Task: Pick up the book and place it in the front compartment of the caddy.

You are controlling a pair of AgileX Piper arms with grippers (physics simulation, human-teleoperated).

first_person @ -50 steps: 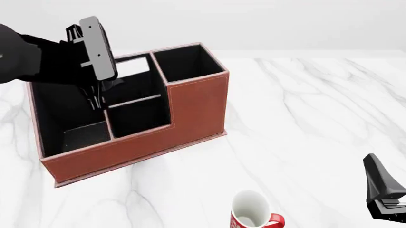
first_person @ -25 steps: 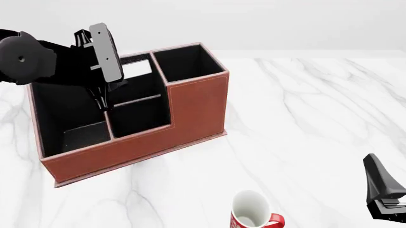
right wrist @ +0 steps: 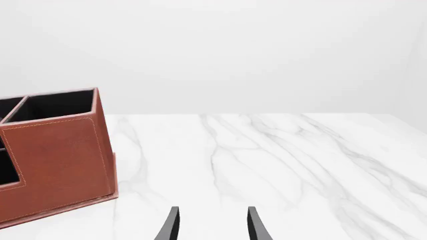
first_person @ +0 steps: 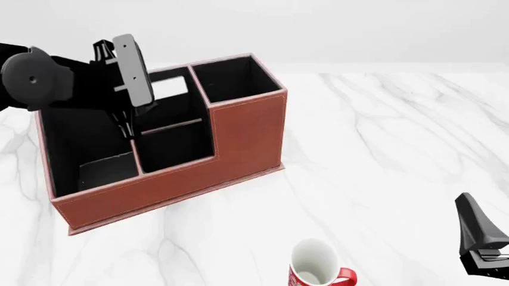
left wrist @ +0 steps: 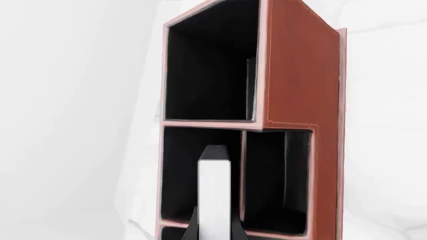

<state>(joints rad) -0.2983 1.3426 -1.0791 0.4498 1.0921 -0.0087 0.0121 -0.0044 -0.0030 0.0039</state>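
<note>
The left end effector (first_person: 125,122) hangs over the caddy (first_person: 238,140), up at about 10 o'clock in the front view; it pinches the book (left wrist: 214,192) between its two fingers (left wrist: 192,231); in the left wrist view the white page edges face the camera and the black fingers press on both sides of it; the book is up in the air, not resting on anything; it sits over the caddy's back middle pocket, next to the thin wall that splits that pocket from the front compartment (first_person: 173,146); how far down it reaches I cannot tell.

The caddy is a red-brown box with black insides; it stands on the white marble surface (first_person: 382,149); its tall square pocket is at the 1 o'clock corner, and a long deep pocket is at the 9 o'clock end.

The right end effector (right wrist: 211,226) is low at 5 o'clock in the front view, well apart from the caddy; its fingers are spread and hold nothing.

A red and white mug (first_person: 316,267) stands upright at 6 o'clock, near the bottom edge, apart from the caddy.
</note>
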